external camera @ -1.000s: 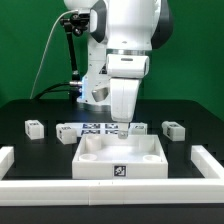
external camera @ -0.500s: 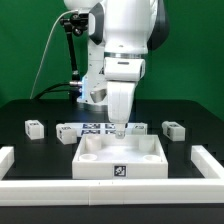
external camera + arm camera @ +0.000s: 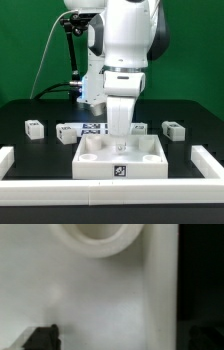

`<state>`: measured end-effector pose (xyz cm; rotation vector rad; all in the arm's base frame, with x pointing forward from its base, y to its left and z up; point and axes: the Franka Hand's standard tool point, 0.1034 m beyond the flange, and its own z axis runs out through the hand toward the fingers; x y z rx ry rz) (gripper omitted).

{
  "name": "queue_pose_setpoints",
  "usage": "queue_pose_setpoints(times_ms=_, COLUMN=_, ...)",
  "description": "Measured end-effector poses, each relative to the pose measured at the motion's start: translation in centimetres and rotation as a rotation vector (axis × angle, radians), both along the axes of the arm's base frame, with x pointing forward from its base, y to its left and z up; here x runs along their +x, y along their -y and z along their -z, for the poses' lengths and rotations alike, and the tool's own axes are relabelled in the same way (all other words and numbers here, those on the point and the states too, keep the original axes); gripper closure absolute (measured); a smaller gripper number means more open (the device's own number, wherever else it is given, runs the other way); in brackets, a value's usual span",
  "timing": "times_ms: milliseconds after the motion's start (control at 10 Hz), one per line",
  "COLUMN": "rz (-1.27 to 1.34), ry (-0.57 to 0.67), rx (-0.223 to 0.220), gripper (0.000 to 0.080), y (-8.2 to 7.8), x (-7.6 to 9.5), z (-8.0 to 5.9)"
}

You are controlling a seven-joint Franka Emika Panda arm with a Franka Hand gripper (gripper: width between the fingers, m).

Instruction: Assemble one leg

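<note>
Small white tagged legs stand on the black table in the exterior view: one at the far left (image 3: 35, 128), one at the far right (image 3: 173, 129), one beside the marker board (image 3: 66, 131). My gripper (image 3: 120, 141) hangs low just inside the back wall of the large white recessed tray piece (image 3: 90, 165). It holds nothing. In the wrist view the gripper (image 3: 120, 339) is open, with dark fingertips (image 3: 42, 338) far apart. White tray surface (image 3: 90, 297) lies between them, with a round socket (image 3: 100, 238) ahead. No leg shows in the wrist view.
The marker board (image 3: 92, 127) lies behind the tray, partly hidden by the arm. A raised white border runs along the exterior view's left (image 3: 8, 158), right (image 3: 212, 158) and front (image 3: 110, 192). A black stand with cables (image 3: 70, 50) rises at the back.
The arm has come down a little, from over the tray's back wall to just inside it. The tray and the legs have not moved.
</note>
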<state>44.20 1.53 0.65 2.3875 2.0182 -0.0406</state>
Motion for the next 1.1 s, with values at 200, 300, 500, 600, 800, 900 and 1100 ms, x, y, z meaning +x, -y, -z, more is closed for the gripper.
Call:
queue_pose_setpoints(times_ms=200, rz=0.003, ry=-0.003, rx=0.0, gripper=0.015, y=0.14, x=-0.23, z=0.11)
queue_pose_setpoints(times_ms=300, rz=0.003, ry=-0.003, rx=0.0, gripper=0.015, y=0.14, x=-0.23, z=0.11)
queue_pose_setpoints(times_ms=500, rz=0.003, ry=-0.003, rx=0.0, gripper=0.0244, y=0.14, x=-0.23, z=0.11)
queue_pose_setpoints(times_ms=600, rz=0.003, ry=-0.003, rx=0.0, gripper=0.0426, y=0.14, x=-0.23, z=0.11)
queue_pose_setpoints(times_ms=800, rz=0.003, ry=-0.003, rx=0.0, gripper=0.0562, y=0.14, x=-0.25, z=0.12)
queue_pose_setpoints(times_ms=900, rz=0.002, ry=-0.003, rx=0.0, gripper=0.073, y=0.13, x=-0.24, z=0.11)
queue_pose_setpoints(times_ms=1100, rz=0.004, ry=-0.002, rx=0.0, gripper=0.075, y=0.12, x=-0.2, z=0.1)
